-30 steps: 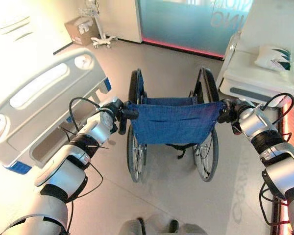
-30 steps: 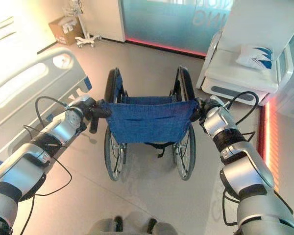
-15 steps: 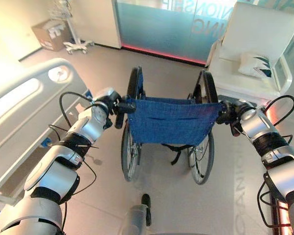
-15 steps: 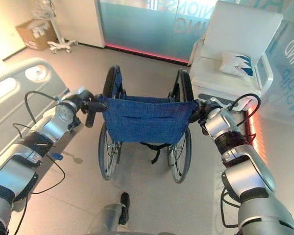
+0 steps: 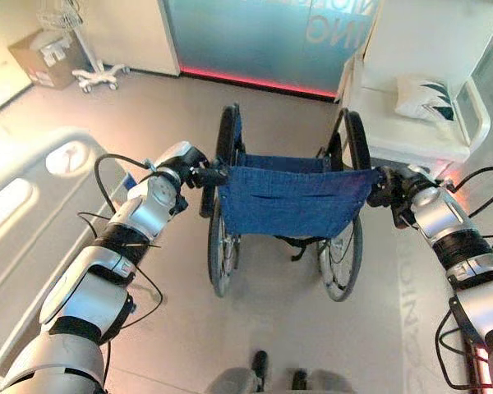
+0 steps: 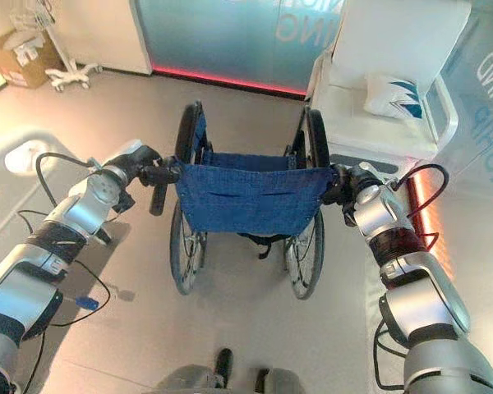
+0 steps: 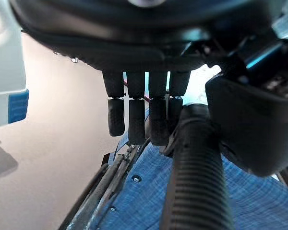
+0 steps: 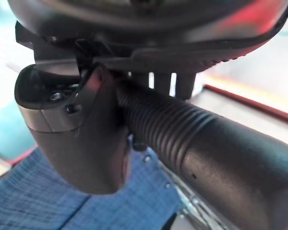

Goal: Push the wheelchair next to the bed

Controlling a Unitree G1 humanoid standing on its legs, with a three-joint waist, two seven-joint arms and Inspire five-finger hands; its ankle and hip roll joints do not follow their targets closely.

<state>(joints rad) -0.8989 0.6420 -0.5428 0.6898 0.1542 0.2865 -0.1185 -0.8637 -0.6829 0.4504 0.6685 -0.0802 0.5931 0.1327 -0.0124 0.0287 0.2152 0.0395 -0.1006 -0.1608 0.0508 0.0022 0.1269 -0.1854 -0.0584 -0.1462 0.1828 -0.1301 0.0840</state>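
While we look down from the head:
Wheelchair: the wheelchair stands on open floor ahead of us, blue back facing us.
Edges: bed rail just beside our left arm; white armchair close past the right wheel.
Left wrist: left hand, fingers hanging over the ribbed push handle, thumb beside it, gripping.
Right wrist: right hand wrapped round its push grip.
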